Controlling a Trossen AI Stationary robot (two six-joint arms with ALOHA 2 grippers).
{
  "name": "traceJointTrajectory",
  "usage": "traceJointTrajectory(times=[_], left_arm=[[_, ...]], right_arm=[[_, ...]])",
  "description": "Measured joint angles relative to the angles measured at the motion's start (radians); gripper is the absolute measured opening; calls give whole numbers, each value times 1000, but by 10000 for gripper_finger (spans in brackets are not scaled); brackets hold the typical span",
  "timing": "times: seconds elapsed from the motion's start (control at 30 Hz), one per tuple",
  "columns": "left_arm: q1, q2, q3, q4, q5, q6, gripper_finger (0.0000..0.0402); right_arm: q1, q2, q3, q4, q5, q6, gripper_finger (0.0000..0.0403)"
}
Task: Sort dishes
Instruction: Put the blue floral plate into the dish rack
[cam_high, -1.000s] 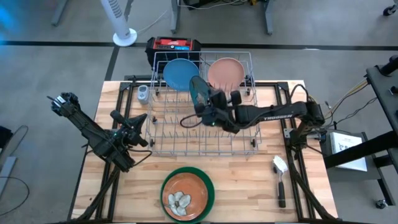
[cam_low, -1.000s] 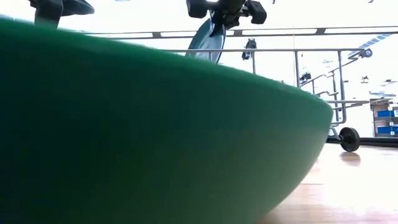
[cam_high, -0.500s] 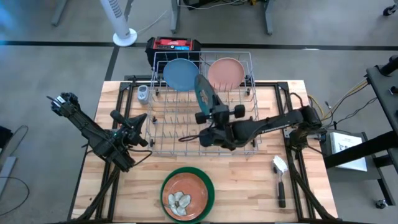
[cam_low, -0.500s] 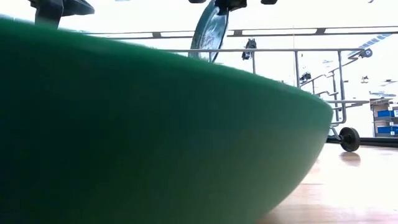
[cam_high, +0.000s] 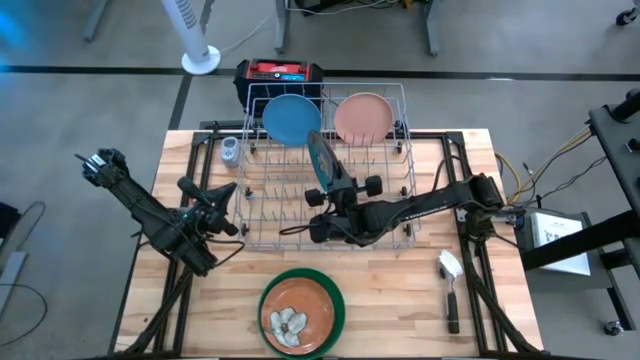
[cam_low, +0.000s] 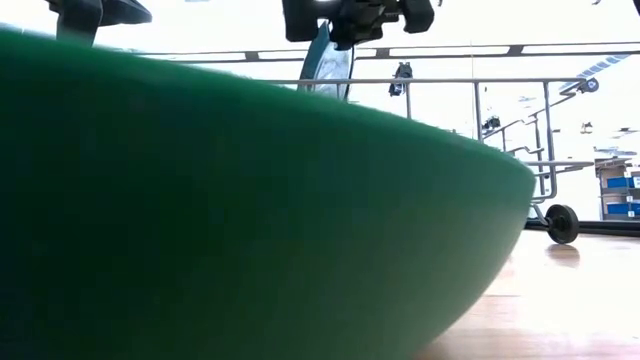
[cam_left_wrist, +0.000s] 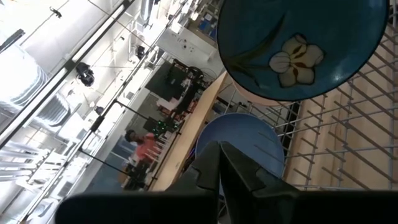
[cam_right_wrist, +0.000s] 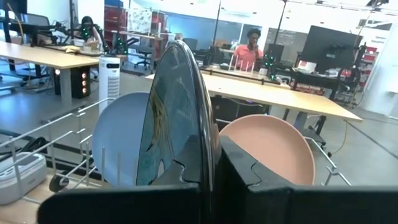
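My right gripper (cam_high: 331, 190) is shut on a dark teal plate (cam_high: 321, 158) with a white flower, held on edge over the grey wire rack (cam_high: 270, 210); the plate also shows in the left wrist view (cam_left_wrist: 298, 50). A light blue plate (cam_high: 290, 118) and a pale pink plate (cam_high: 362, 115) stand on edge in the rack's far end. An orange-brown plate (cam_high: 300, 305) with a white flower lies in the green bowl (cam_high: 338, 318) near the front edge. My left gripper (cam_high: 226, 208) waits shut to the left of the rack. My right gripper pinches the teal plate's near rim (cam_right_wrist: 200, 152) between its two fingers, one finger on each face. The fingers come about level from the table's near side. The plate stands on edge ahead of the fingers; whether its lower rim touches the rack, I cannot tell.
A black-handled, white-headed brush (cam_high: 450, 282) lies at the right front. A small grey object (cam_high: 230, 150) sits by the rack's far left corner. The green bowl (cam_low: 200, 200) fills most of the low view. People show in the room behind.
My right gripper has drawn back toward the table's near edge with the teal plate, rising first and then coming down again. The plate has stayed on edge over the rack and has moved nearer with the gripper.
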Motion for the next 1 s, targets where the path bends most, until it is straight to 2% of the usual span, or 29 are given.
traceJointTrajectory(times=[1.0], left_arm=[[1,0,0,13,0,2,0]], right_arm=[[-6,72,0,106,-1,2,10]])
